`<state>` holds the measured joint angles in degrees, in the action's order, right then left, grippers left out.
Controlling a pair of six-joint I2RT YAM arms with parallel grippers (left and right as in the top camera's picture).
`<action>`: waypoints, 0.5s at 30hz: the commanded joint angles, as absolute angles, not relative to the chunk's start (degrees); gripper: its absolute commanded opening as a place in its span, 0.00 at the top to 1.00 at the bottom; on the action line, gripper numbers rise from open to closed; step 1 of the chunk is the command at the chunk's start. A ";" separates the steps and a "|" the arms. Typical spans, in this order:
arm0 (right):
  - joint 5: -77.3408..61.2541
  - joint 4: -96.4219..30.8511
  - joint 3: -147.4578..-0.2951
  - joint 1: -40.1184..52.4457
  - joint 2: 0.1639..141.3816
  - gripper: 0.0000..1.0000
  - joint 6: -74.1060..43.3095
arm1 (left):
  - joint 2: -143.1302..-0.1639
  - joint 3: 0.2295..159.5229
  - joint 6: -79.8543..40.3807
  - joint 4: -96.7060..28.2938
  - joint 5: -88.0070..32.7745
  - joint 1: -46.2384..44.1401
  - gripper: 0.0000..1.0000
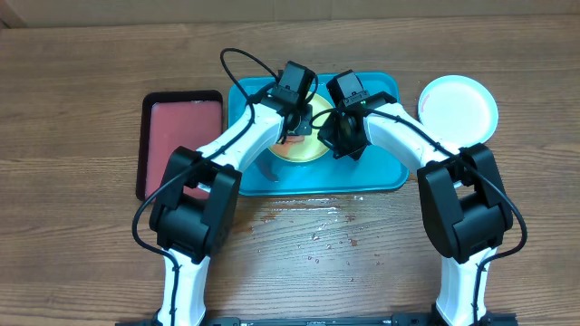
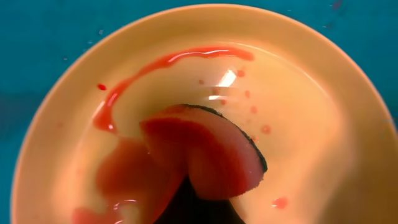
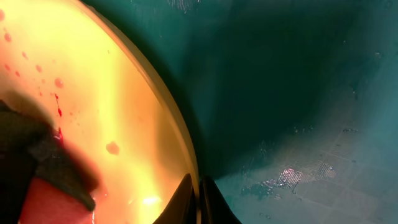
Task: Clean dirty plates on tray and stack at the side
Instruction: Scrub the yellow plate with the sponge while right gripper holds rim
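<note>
A yellow-green plate [image 1: 304, 150] lies in the turquoise tray [image 1: 381, 167], and both arms reach over it. In the left wrist view the plate [image 2: 311, 124] carries a curved red sauce smear and some drops. My left gripper [image 2: 194, 211] is shut on a red sponge [image 2: 208, 155] with a dark backing, and the sponge is pressed onto the plate's centre. My right gripper [image 3: 199, 202] is shut on the plate's rim [image 3: 177, 134], one finger inside and one outside. The tray floor [image 3: 292, 99] beside it is wet. A light blue plate [image 1: 458, 107] rests on the bare wood to the tray's right.
A smaller black-rimmed tray [image 1: 181, 136] with a reddish inside sits to the left of the turquoise tray. Water drops [image 1: 313, 226] and a faint red smear speckle the wood in front of the tray. Both arm bases stand at the near edge.
</note>
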<state>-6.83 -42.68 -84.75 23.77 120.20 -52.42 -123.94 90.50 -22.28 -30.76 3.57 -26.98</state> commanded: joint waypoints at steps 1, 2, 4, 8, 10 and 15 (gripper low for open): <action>-6.59 -42.50 -84.71 24.16 120.01 0.96 -52.07 | -126.32 91.20 -22.33 -30.63 -0.56 -28.23 0.96; -6.59 -42.50 -84.71 24.16 120.01 0.96 -52.07 | -126.32 91.20 -22.31 -30.57 -0.73 -28.21 0.96; -6.59 -42.52 -84.71 24.16 120.01 0.96 -52.05 | -126.32 91.20 -22.24 -30.87 -2.20 -28.21 0.96; -6.57 -42.39 -84.71 24.16 120.01 0.96 -52.07 | -126.32 91.18 -20.86 -33.87 -4.60 -28.23 0.96; -6.57 -42.24 -84.71 24.16 120.01 0.96 -52.07 | -126.32 91.20 -20.25 -35.73 -4.58 -28.23 0.96; -6.59 -42.28 -84.71 24.16 120.01 0.96 -52.07 | -126.32 91.18 -17.32 -38.17 -3.14 -28.14 0.96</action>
